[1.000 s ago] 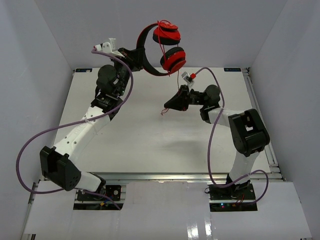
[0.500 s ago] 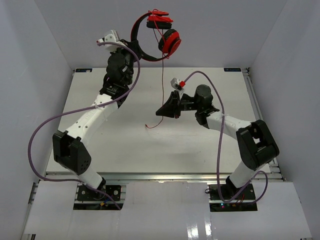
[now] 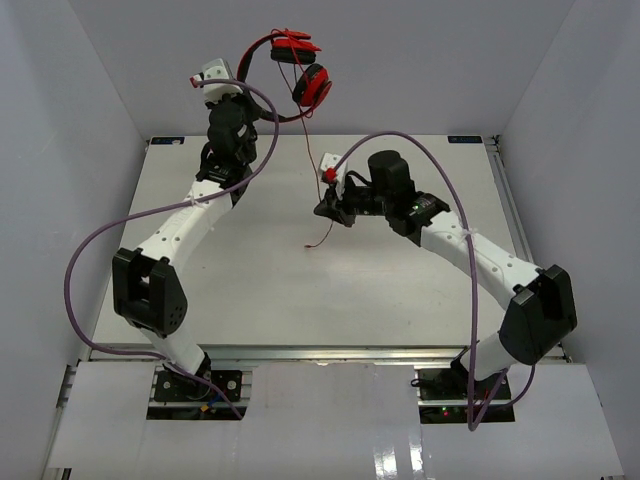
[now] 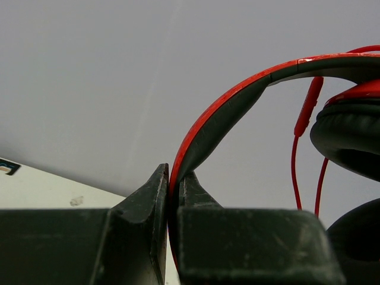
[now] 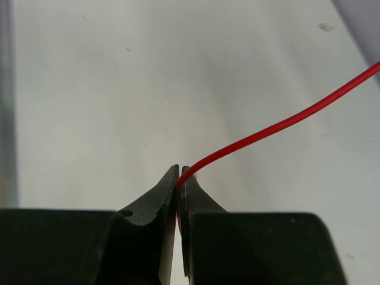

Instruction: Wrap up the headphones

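The red headphones [image 3: 310,84] hang in the air above the table's far edge, their black ear pads [image 4: 349,136] to the right in the left wrist view. My left gripper [image 3: 250,98] [image 4: 174,173] is shut on their red-and-black headband [image 4: 237,98]. The thin red cord [image 3: 313,150] drops from the cups to my right gripper [image 3: 322,208] [image 5: 179,170], which is shut on the cord [image 5: 279,126] above the middle of the table. The cord's loose tail [image 3: 312,245] trails down to the white table [image 3: 250,280].
White enclosure walls [image 3: 90,110] close in the left, right and back. Metal rails [image 3: 520,220] run along the table's right and near edges. Thick purple arm cables [image 3: 100,250] loop beside each arm, the right one [image 3: 440,160] arching over the right wrist.
The left arm has swung the headphones down and to the left. The right gripper has closed on the cord and shifted left, and the cord's tail has dragged leftward on the table.
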Robot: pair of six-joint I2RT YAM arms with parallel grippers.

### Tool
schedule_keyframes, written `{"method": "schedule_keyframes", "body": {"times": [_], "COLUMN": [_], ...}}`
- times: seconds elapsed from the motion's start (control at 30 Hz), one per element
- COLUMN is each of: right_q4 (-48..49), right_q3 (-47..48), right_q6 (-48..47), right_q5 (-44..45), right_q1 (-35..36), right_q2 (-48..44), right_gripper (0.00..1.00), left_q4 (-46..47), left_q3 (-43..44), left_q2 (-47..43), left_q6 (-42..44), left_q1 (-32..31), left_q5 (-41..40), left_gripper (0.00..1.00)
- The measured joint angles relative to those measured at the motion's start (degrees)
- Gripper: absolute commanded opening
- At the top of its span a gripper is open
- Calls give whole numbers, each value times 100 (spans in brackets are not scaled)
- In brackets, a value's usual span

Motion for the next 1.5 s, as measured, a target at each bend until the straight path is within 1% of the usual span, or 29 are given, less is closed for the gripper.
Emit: {"method": "schedule_keyframes", "body": {"times": [0.13, 0.27, 0.4, 0.47, 0.53, 0.63, 0.83, 1.0, 1.2, 1.4, 1.5], "right_q4": [-842, -1184, -1116, -971, -738, -448, -96, 16, 25, -141, -395], "right_q3": [625, 852, 848, 846, 846, 846, 846, 844, 844, 854, 1021], "right_q6": [-1184, -2301, -3272, -3719, -4137, -4557, -4961, -4976, -4723, -4357, -4047], "right_q5": [1729, 3230, 4501, 5003, 5404, 5774, 5900, 5595, 4814, 3958, 3367], "right_q1": [648, 1069, 1197, 1211, 1215, 1215, 1076, 746, 228, -110, -280], "right_q2": [-73, -95, -96, -96, -96, -95, -41, 19, 46, 81, 203], "right_gripper": [8, 8, 8, 8, 8, 8, 8, 8, 8, 8, 8], "left_q4": [203, 263, 116, 54, -58, -160, -248, -413, -527, -617, -682], "left_q3": [-176, -613, -1021, -1220, -1425, -1629, -2115, -2460, -2545, -2568, -2587], "left_q2": [166, 394, 646, 740, 750, 742, 491, 78, -387, -534, -560], "left_q6": [398, 731, 896, 901, 861, 777, 582, 589, 677, 777, 818], "left_q1": [33, 24, 12, 11, 4, -21, -58, -74, -122, -300, -344], "left_q5": [-45, -13, 120, 258, 465, 825, 1879, 2804, 3857, 4571, 4874], "left_gripper": [0, 0, 0, 0, 0, 0, 0, 0, 0, 0, 0]}}
